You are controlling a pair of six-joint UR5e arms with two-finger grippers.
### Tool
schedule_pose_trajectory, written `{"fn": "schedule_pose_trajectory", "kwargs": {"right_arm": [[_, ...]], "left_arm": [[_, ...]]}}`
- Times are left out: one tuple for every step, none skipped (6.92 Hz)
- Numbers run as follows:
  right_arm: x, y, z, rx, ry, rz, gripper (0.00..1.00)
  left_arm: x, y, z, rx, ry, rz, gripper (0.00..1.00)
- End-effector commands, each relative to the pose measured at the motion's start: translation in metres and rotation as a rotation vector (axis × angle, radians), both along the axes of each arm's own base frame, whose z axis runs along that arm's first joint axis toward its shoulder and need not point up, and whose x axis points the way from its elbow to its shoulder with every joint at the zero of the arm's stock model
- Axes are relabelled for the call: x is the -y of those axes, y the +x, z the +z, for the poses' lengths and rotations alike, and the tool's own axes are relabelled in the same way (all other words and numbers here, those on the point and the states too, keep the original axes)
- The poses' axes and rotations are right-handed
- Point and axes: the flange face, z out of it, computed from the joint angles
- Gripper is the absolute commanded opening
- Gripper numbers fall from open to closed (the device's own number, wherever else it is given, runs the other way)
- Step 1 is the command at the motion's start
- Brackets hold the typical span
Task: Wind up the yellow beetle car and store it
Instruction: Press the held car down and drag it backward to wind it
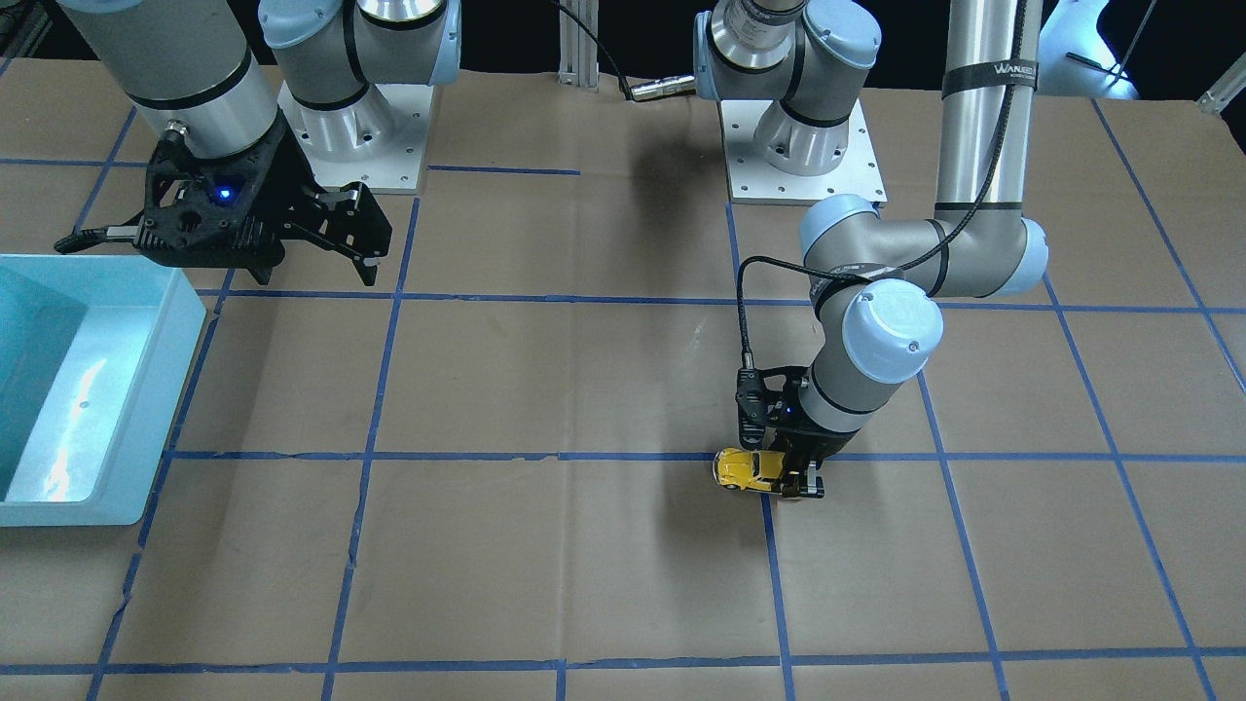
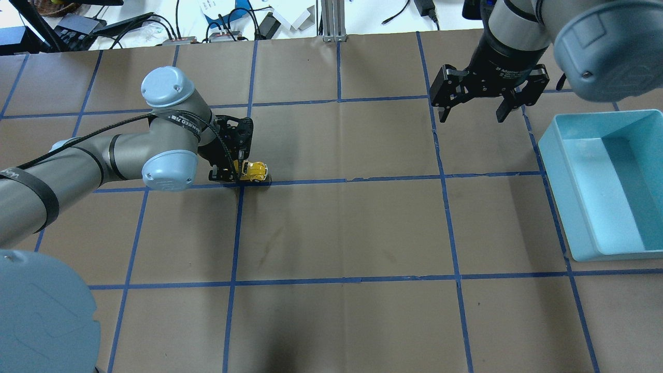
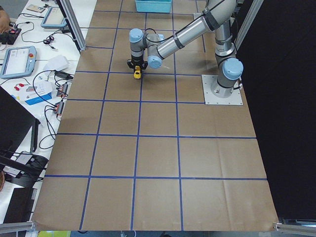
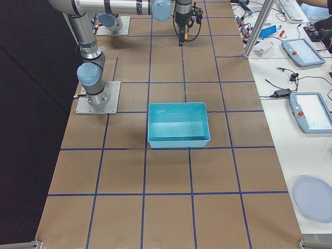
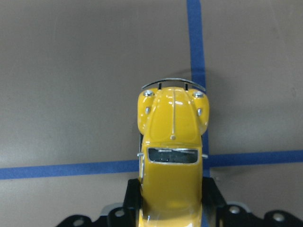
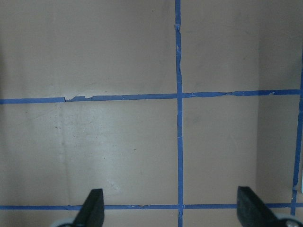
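Observation:
The yellow beetle car (image 1: pixel 748 469) sits at table level on a blue tape crossing, left of the table's middle in the overhead view (image 2: pixel 254 170). My left gripper (image 1: pixel 796 479) is shut on the car's rear half. In the left wrist view the car (image 5: pixel 173 142) points away from the camera, with a black finger (image 5: pixel 131 196) on each flank and its front bumper free. My right gripper (image 2: pixel 471 111) is open and empty, held above the table near the bin. The right wrist view shows its two fingertips (image 6: pixel 93 208) spread over bare paper.
A light blue bin (image 2: pixel 554 176) stands empty on the table's right side, at the left in the front view (image 1: pixel 165 370). Brown paper with a blue tape grid (image 2: pixel 342 181) covers the table. Both arm bases (image 1: pixel 803 166) stand at the robot's edge.

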Motion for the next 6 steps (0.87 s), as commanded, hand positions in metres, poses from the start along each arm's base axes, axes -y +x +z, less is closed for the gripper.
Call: {"fn": "schedule_pose_trajectory", "kwargs": {"right_arm": [[-0.001,0.000,0.001,0.000,0.000,0.001,1.00],[-0.001,0.001,0.002,0.000,-0.002,0.003,1.00],[-0.001,0.000,0.002,0.000,-0.002,0.001,1.00],[-0.001,0.000,0.002,0.000,-0.002,0.003,1.00],[0.000,-0.001,0.004,-0.010,-0.013,0.004,1.00],[0.001,0.002,0.012,-0.011,-0.034,0.007,1.00]], "left_arm": [[-0.002,0.007,-0.004,0.018,0.010,0.008,0.33],[-0.003,0.009,-0.006,0.018,0.017,0.013,0.33],[-0.003,0.009,-0.006,0.018,0.015,0.013,0.33],[-0.003,0.010,-0.006,0.016,0.015,0.014,0.33],[-0.002,0.018,-0.006,0.015,0.017,0.028,0.33],[0.000,0.031,-0.006,0.012,0.017,0.049,0.33]]}}
